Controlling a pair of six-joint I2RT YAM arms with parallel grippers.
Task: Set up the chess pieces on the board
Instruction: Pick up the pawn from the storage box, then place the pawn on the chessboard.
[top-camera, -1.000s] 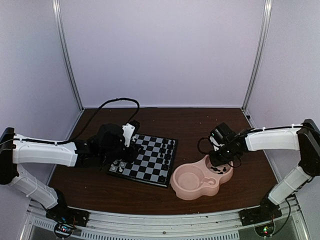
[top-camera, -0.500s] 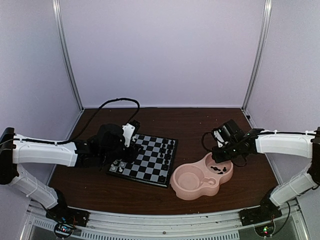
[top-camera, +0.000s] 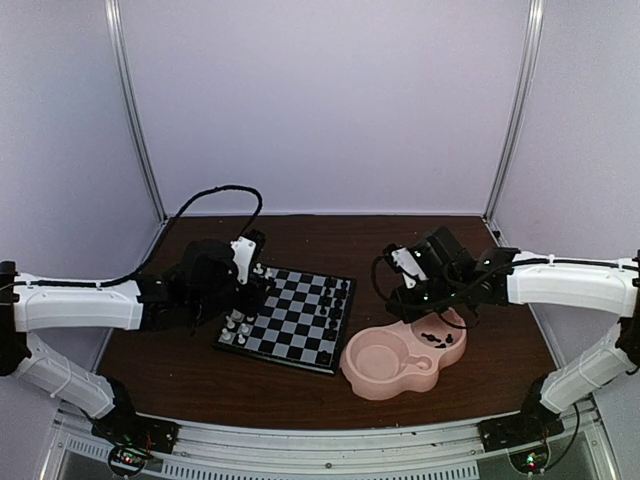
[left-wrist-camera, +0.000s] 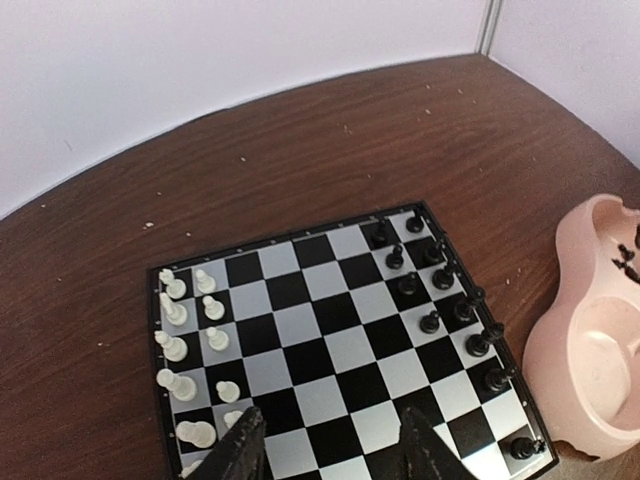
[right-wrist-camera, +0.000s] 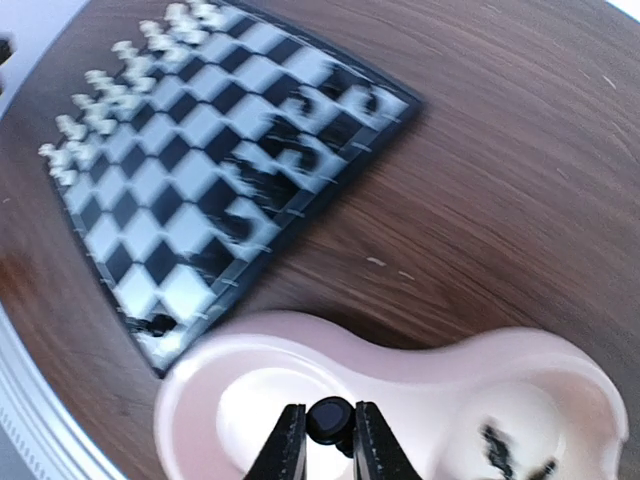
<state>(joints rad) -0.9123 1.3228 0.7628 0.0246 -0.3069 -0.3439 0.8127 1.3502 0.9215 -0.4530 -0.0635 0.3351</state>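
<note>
**A:** The desk (right-wrist-camera: 500, 150) carries the board (left-wrist-camera: 330, 340) and, just beside it, the pink dish (right-wrist-camera: 350, 335). What threatens the setup?

**B:** The black side. The black chessmen (left-wrist-camera: 430, 322) stand packed along the board edge nearest the dish, so a piece carried in low may topple them.

**A:** And the grip?

**B:** The right fingers (right-wrist-camera: 292, 445) are nearly closed on one black piece (right-wrist-camera: 330, 418), seemingly pinched by its top, above the dish. A head that small and round can twist out and drop. The left fingers (left-wrist-camera: 240, 455) hang half open and empty over the white chessmen (left-wrist-camera: 213, 308), too high to clip them.
</note>
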